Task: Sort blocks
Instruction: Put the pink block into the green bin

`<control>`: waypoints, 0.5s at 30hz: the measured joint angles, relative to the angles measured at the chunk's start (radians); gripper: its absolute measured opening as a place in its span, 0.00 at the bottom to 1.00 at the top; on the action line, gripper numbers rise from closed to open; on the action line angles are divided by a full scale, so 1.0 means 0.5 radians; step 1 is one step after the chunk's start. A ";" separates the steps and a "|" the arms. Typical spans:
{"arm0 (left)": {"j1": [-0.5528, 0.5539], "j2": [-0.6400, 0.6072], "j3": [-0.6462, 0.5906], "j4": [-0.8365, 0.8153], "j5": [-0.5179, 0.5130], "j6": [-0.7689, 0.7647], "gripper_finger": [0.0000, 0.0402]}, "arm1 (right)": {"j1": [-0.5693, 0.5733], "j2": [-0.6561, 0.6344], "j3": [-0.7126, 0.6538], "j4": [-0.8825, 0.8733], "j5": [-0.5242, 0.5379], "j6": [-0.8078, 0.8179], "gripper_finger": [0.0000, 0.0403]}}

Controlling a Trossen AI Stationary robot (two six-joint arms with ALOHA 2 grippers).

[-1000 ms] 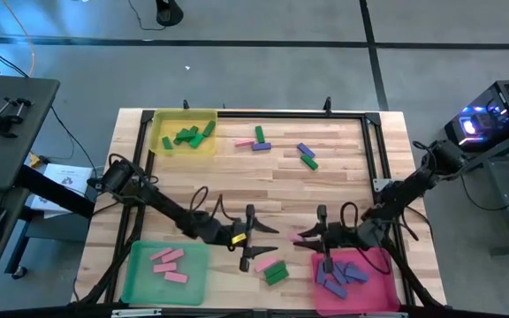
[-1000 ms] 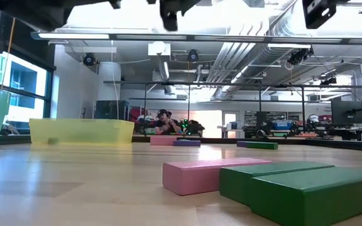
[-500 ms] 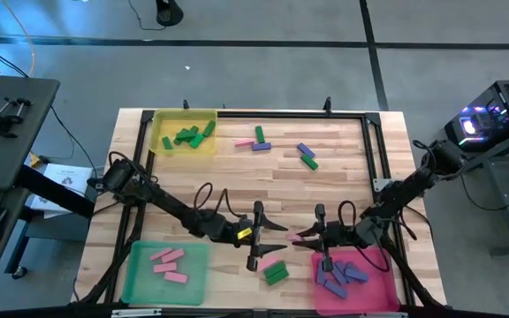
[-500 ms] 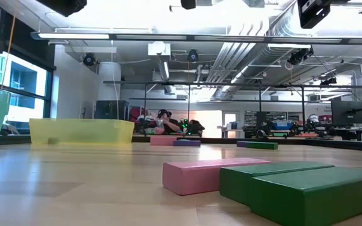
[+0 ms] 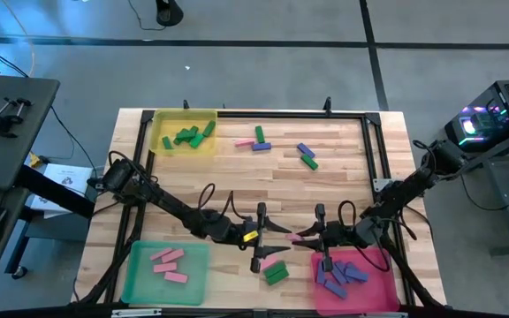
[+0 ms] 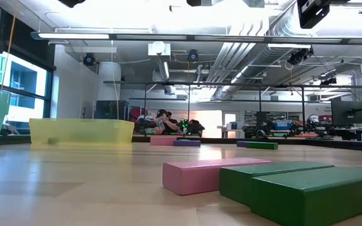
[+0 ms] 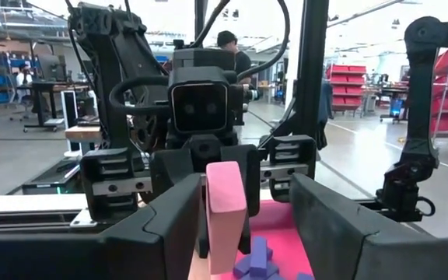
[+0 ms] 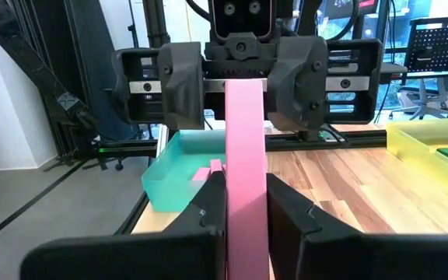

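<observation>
Pink block [image 8: 246,155]: held in the air well above the desk [image 5: 343,185], at about 6 o'clock from the desk's centre, between the two arms. It is a short, flat bar with square edges.

Right gripper [image 8: 246,190]: its fingers [image 8: 208,198] are clenched on the block's near end, and the rest of the bar sticks out toward the other arm.

Left gripper [image 7: 243,187]: it faces the right one head-on. Its fingers [image 7: 173,214] are released and stand astride the bar's free end, with a gap showing on each side. No contact that you can see.

Handling, as a judgement: the bar looks rigid and light, with smooth painted faces, so it may slip or twist if pinched near a corner. Take hold across the two broad flat faces and well onto the free end, not at the tip. Get a firm pinch with the left fingers before the right ones let go.

Surroundings: the green tray [image 5: 135,265] at 7 o'clock already holds pink bars, so it is the likely destination. The pink-red tray [image 5: 383,265] at 5 o'clock holds purple-blue ones. A loose pink bar [image 5: 269,263] and two green bars [image 5: 277,275] lie below the handover, so keep clear of them.
</observation>
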 joint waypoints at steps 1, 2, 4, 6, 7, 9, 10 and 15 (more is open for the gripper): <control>0.000 0.000 0.000 -0.001 0.000 -0.001 0.44 | 0.000 0.000 0.000 0.000 0.000 0.000 0.08; 0.000 0.000 0.000 -0.006 0.000 -0.001 0.42 | 0.000 0.000 0.000 0.000 0.000 0.000 0.08; 0.000 0.000 -0.001 -0.013 0.000 0.002 0.39 | 0.000 0.000 0.000 0.000 0.000 -0.001 0.08; 0.000 0.000 -0.001 -0.011 -0.002 0.002 0.35 | 0.000 0.000 0.000 0.000 -0.001 0.000 0.08; 0.000 0.000 0.000 -0.011 -0.001 0.002 0.33 | 0.000 0.000 0.000 -0.001 -0.001 0.000 0.08; 0.000 0.000 0.000 -0.014 -0.002 0.002 0.30 | 0.000 0.000 0.000 -0.001 -0.002 -0.001 0.08; 0.001 0.000 0.000 -0.018 -0.002 0.002 0.28 | 0.000 0.000 0.000 -0.001 -0.002 -0.001 0.08; 0.001 0.000 0.000 -0.028 -0.006 0.004 0.21 | 0.000 0.000 0.000 -0.003 -0.009 -0.001 0.08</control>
